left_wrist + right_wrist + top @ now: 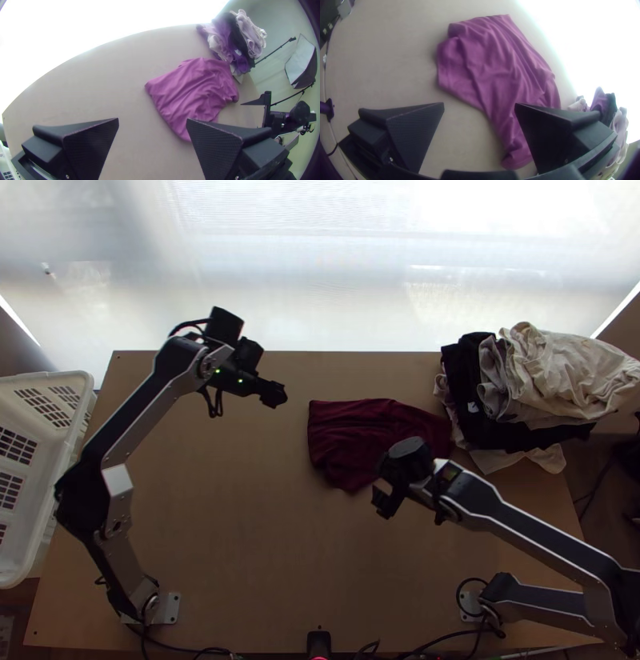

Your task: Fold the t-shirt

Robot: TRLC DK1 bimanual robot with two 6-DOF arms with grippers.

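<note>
Looks early in the job, at most a rough start. Find the shirt [344, 436] on the bench [240, 540], rumpled and partly doubled over, with one fairly straight edge and a narrower end trailing out in loose creases. Can't tell whether any of those overlaps count as a meant fold (could be plain bunching). Left to do, by the look of things: spread and smooth the cloth, bring in the sleeves, then fold down to a neat block.

Left claw [152, 120]: set wide, with nothing between the fingers, raised above the bench to the left of the shirt. Right claw [479, 104]: wide too, holding nothing, poised over the near right part of the shirt.

Of the surface, note smooth, flat wood all around the shirt. Just to the right of the shirt, see a loose pile of clothes [552, 372] in dark and pale cloth, spilling past the bench's edge. Well to the left of the shirt, see a white basket [48, 380] beside the bench. Beyond the shirt, a bright, pale backdrop [320, 276]; past the pile, off to the shirt's right, a lamp [300, 63] on a stand.
</note>
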